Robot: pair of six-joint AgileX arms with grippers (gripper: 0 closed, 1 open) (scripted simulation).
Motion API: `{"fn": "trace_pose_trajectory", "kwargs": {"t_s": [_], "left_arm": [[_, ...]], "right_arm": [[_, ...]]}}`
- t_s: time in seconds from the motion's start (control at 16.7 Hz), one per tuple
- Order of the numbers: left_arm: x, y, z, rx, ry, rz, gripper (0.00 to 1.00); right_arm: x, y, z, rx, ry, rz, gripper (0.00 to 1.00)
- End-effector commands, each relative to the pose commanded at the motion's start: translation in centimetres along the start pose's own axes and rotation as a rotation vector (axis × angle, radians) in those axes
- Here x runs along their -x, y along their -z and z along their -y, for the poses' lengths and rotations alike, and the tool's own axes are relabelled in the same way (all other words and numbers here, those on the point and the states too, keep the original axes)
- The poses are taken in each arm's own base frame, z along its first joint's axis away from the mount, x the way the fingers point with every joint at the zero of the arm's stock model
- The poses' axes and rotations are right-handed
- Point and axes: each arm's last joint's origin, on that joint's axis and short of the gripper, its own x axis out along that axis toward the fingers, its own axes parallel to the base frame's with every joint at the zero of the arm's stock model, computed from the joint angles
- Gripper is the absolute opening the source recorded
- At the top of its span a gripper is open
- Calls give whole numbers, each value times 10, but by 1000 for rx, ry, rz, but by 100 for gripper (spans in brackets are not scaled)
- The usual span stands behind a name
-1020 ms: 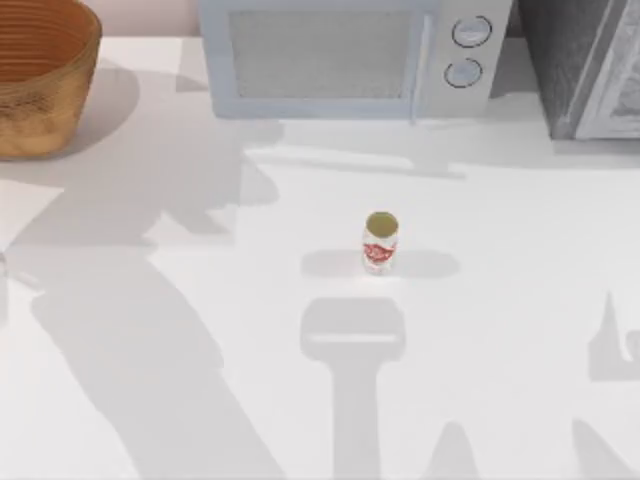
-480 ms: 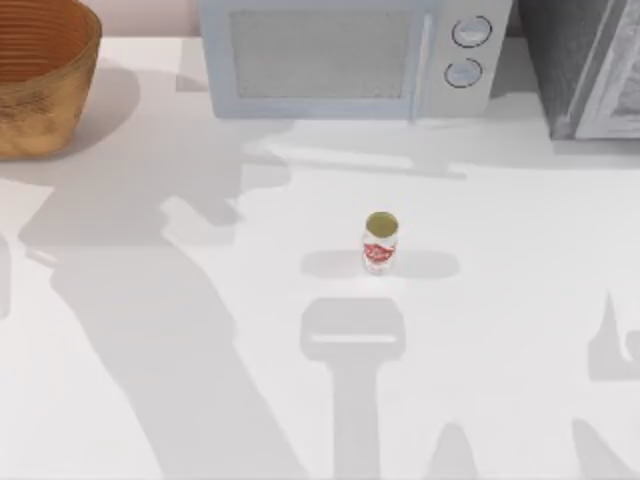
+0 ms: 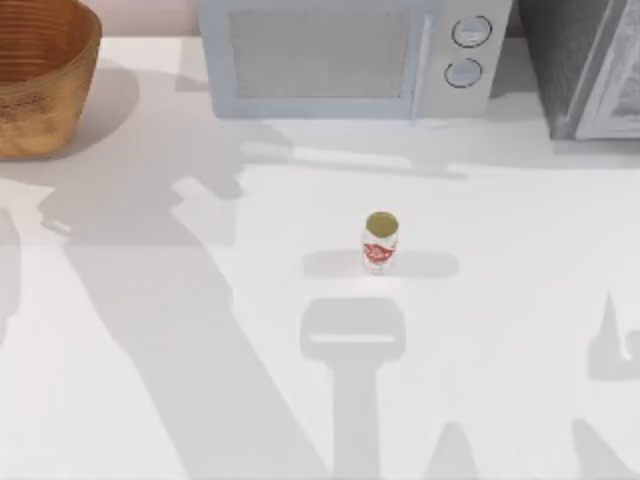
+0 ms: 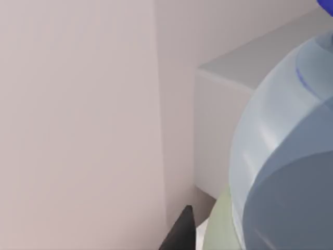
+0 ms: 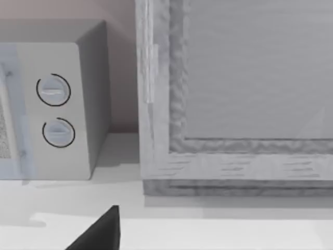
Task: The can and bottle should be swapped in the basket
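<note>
Top view: the can (image 3: 380, 243) stands upright on the white counter (image 3: 520, 230), near the middle, with its dull gold top facing up and a white and red label on its side. The basket (image 3: 40, 75) sits at the far left corner of the counter, well apart from the can, partly cut off by the frame edge. A pale grey microwave (image 3: 350, 58) stands along the back edge, directly behind the can, with two round dials on its right panel. A grey cabinet (image 3: 585, 65) stands to the right of the microwave. Long arm shadows fall across the counter on the left and at the front. Left wrist view: a translucent bluish bottle (image 4: 283, 172) sits very close to the camera, with a dark fingertip (image 4: 179, 233) beside it; behind them are a pinkish wall and a pale box; the state of the left jaws cannot be told. Right wrist view: the microwave's dial panel (image 5: 56, 112) and the cabinet front (image 5: 234, 94) face the camera, with one dark fingertip (image 5: 99, 233) at the frame edge; the state of the right jaws cannot be told.
</note>
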Motion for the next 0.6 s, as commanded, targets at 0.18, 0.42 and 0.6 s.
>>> {"fn": "trace_pose_trajectory", "kwargs": {"t_s": [0.18, 0.42, 0.6], "left_arm": [[-14, 10, 2, 23, 5, -8, 0], [-14, 10, 2, 23, 5, -8, 8], [-14, 10, 2, 23, 5, -8, 30]], "right_arm": [[0, 0, 0, 0, 0, 0, 100], [0, 0, 0, 0, 0, 0, 100], [0, 0, 0, 0, 0, 0, 100]]}}
